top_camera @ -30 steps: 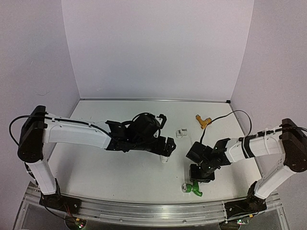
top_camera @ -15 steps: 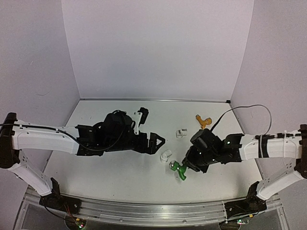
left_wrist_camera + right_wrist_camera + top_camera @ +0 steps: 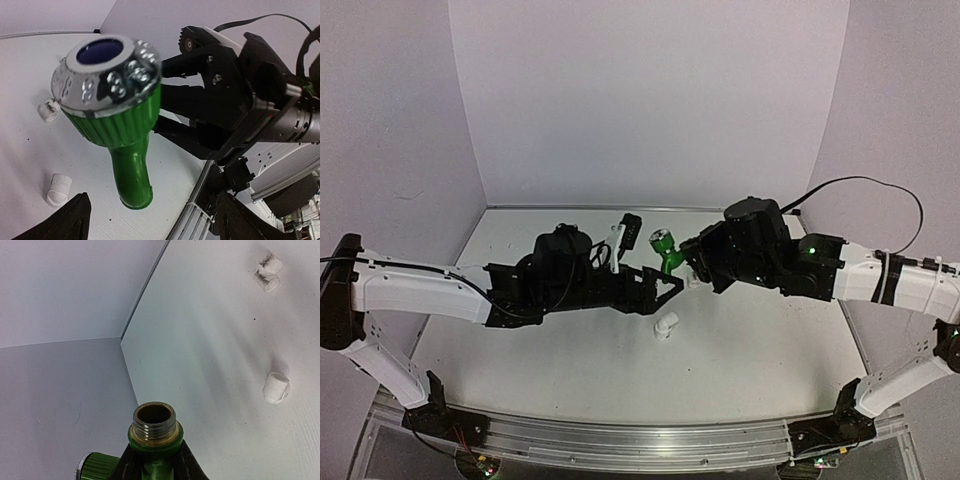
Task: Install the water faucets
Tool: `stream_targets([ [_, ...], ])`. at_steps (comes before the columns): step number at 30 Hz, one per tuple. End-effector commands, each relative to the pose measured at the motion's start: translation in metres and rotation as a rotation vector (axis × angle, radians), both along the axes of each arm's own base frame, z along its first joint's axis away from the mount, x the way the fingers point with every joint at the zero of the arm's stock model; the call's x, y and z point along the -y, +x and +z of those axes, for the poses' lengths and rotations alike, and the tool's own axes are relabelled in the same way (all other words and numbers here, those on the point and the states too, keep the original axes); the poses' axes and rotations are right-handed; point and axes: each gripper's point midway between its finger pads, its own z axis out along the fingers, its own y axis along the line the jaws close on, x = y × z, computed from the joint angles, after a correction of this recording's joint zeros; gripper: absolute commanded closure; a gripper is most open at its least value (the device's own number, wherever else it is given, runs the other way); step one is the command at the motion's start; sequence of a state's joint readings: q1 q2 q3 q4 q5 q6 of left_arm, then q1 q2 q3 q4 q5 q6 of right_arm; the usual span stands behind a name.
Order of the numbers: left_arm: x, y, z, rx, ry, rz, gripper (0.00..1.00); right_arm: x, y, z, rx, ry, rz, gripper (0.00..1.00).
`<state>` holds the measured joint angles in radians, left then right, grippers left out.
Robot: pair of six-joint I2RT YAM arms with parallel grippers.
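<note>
Tap [image 3: 664, 248], green, clamped in right gripper [image 3: 686, 258]; brass thread [image 3: 154, 422] shows only in right wrist view; left gripper [image 3: 154, 221] gapes wide near tap.

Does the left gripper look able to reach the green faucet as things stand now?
Probably yes: the green faucet, held up by the right gripper, hangs just ahead of the open left gripper, with nothing between them.
</note>
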<state>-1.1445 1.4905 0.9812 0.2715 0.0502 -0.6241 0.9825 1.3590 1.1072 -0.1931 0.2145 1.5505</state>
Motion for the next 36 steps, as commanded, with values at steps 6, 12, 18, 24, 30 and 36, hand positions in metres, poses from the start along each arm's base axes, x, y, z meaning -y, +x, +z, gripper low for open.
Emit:
stream_targets([
  [6, 0.002, 0.038, 0.041, -0.012, -0.134, 0.140, 0.35, -0.021, 0.001, 0.034, 0.038, 0.116, 0.032, 1.00],
  [12, 0.002, 0.051, 0.047, 0.029, -0.126, 0.199, 0.41, -0.029, -0.002, 0.035, 0.036, 0.130, 0.045, 1.00],
  [18, 0.007, 0.059, 0.049, 0.044, -0.123, 0.224, 0.49, -0.034, -0.002, 0.032, 0.024, 0.134, 0.054, 1.00],
  [24, 0.008, 0.061, 0.045, 0.048, -0.106, 0.234, 0.80, -0.037, -0.005, 0.032, 0.037, 0.130, 0.070, 1.00],
  [30, -0.009, 0.061, 0.046, -0.026, -0.137, 0.137, 1.00, -0.021, -0.005, 0.043, 0.316, -0.150, 0.188, 0.37],
  [36, -0.036, 0.031, 0.042, -0.184, -0.175, -0.153, 1.00, -0.007, -0.021, 0.057, 0.680, -0.536, 0.507, 0.02],
])
